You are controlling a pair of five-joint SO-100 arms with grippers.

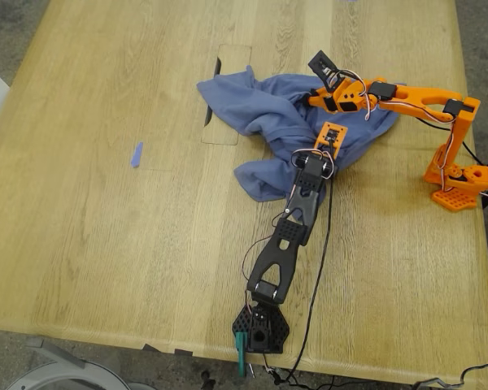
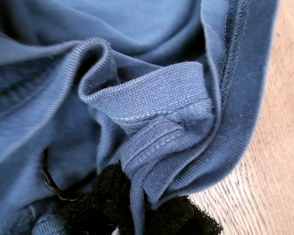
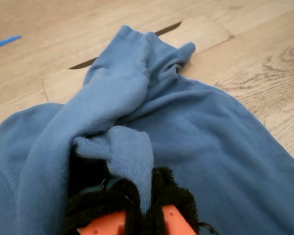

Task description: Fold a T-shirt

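- Toward the exterior view's left, a blue tape strip (image 1: 136, 154) lies on the pale oak worktop (image 1: 89, 244), well apart from everything else.
- Right of centre, the T-shirt (image 1: 264, 110) sits crumpled over a rectangular cutout (image 1: 228, 93).
- From the near edge the black arm stretches up; my first tool (image 1: 332, 140) is clamped on ribbed, stitched hem, which only its wrist view shows.
- From the exterior view's right the orange arm reaches across; my second tool (image 1: 329, 85) pinches a soft fold between fuzzy black pads (image 3: 174, 196).
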